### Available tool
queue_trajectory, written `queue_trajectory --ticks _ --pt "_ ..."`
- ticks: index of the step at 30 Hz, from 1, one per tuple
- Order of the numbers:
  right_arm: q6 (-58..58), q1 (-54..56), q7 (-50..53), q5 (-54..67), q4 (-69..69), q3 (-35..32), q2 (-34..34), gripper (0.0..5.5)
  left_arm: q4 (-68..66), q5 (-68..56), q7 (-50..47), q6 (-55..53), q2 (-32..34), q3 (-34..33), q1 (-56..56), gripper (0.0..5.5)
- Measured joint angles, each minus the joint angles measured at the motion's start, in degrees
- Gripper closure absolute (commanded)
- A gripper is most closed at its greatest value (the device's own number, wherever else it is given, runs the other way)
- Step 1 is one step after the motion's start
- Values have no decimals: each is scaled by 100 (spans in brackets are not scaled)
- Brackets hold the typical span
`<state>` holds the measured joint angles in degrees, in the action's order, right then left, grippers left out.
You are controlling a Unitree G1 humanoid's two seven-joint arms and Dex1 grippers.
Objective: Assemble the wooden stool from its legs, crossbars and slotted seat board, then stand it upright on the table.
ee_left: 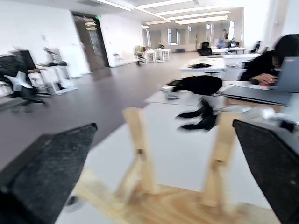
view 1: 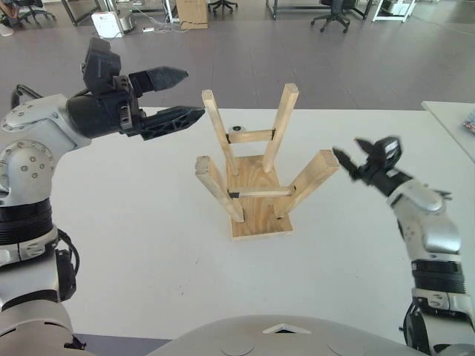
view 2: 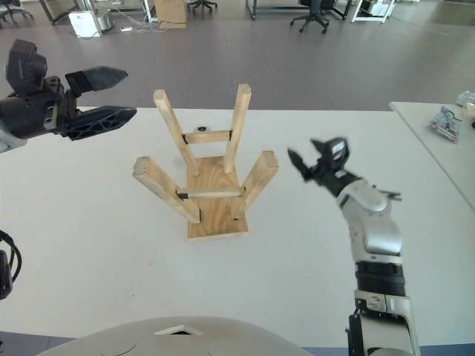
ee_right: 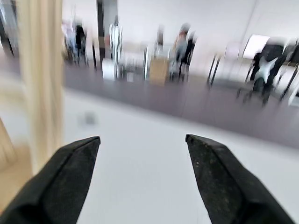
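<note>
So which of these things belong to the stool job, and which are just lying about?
Job: stool, upside down on the table; left gripper and right gripper, both open, holding nothing.
Lying about: small round item behind the stool; packet on the side table; cardboard box and office chair beyond.

1 upturned wooden stool (view 1: 256,178), made up of 1 seat board (view 1: 260,221), 4 legs (view 1: 280,126), 2 crossbars (view 1: 250,136), 1 small round item (view 1: 237,128) behind it, 1 counter (view 1: 133,222), 1 left gripper (view 1: 194,92), 1 right gripper (view 1: 345,146)

Upturned stool (view 1: 256,174) between two open grippers
</note>
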<state>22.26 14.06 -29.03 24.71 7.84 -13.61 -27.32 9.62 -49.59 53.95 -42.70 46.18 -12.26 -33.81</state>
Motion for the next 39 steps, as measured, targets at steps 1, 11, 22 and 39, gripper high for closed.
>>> queue_trajectory --ticks 1,11,22,39 --pt "372 160 105 507 444 -166 -12 206 35 182 -158 107 -29 33 118 13" --pt "2552 270 -692 4354 2464 -1053 -1626 206 336 1418 -843 590 -196 388 1385 13" --pt "2223 -318 -576 2525 2740 -66 -2076 206 212 1506 -887 683 -321 396 1295 13" --pt "898 84 1946 -2224 3075 4506 -1286 206 757 1594 -825 309 -301 564 1576 13"
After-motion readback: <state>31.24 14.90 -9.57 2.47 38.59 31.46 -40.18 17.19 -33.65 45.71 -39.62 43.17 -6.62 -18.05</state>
